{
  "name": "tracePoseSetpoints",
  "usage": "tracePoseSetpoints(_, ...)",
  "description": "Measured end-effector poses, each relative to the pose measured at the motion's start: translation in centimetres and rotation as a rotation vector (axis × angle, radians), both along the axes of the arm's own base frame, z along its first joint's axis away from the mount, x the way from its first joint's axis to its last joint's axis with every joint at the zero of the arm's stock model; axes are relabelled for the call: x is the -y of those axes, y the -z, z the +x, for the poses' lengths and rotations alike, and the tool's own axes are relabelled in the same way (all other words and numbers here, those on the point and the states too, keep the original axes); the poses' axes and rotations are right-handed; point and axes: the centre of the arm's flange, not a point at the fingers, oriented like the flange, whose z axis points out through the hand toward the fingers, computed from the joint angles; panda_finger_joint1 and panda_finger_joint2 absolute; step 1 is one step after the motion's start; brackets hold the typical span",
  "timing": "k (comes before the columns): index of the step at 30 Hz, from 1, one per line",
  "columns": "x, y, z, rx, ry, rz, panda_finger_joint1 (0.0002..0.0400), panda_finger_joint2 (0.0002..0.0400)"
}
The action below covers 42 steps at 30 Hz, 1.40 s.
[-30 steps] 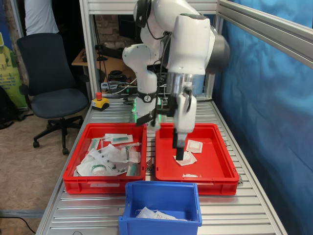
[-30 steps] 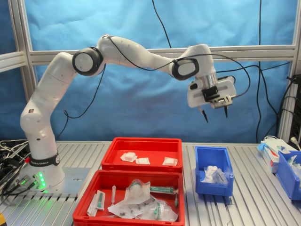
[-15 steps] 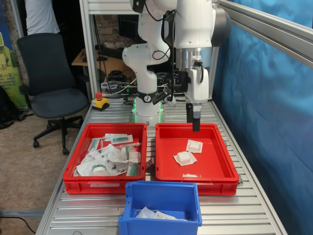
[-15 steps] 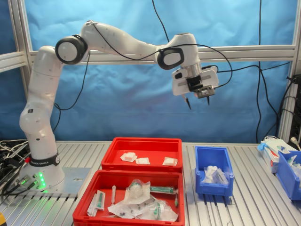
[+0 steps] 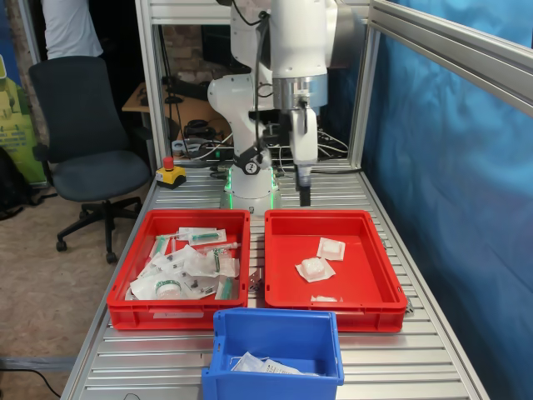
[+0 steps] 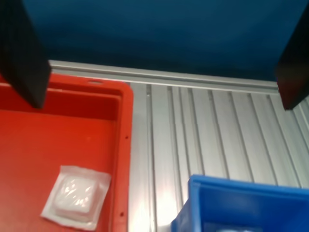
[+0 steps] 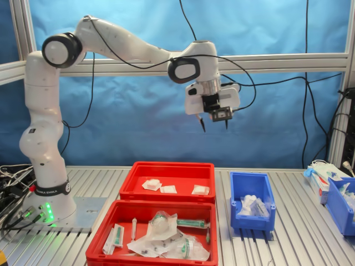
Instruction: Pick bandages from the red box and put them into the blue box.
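Empty jaws (spread open) hang above the red box [image 7: 166, 173] holding 3 bandages [image 7: 151, 184].

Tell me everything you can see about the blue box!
The blue box is a small, deep bin that looks like glossy plastic, with a thick rim and a lowered front lip. It sits upright on the ribbed metal table, apart from the red box that holds three white packets. A few crinkly white packets lie inside it. Nothing else touches it; the open gripper hangs high above.
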Motion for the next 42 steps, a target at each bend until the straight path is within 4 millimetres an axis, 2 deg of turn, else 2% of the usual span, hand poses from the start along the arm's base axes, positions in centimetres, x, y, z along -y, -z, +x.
tracePoseSetpoints(2, 0.8, 0.2, -0.6, -0.009, 0.012, 0.001, 0.04, 0.04)
tracePoseSetpoints(4, 2.5, 0.6, -1.5, -0.023, 0.035, -0.003, 0.04, 0.04)
tracePoseSetpoints(12, 6.7, 1.8, -2.5, -0.048, 0.066, -0.074, 0.04, 0.04)
tracePoseSetpoints(19, 9.2, 3.2, -3.2, -0.078, 0.09, -0.106, 0.04, 0.04)
tracePoseSetpoints(27, 10.1, 3.8, -3.8, -0.092, 0.098, -0.116, 0.04, 0.04)
tracePoseSetpoints(42, 9.7, 2.9, -4.0, -0.077, 0.091, -0.118, 0.04, 0.04)
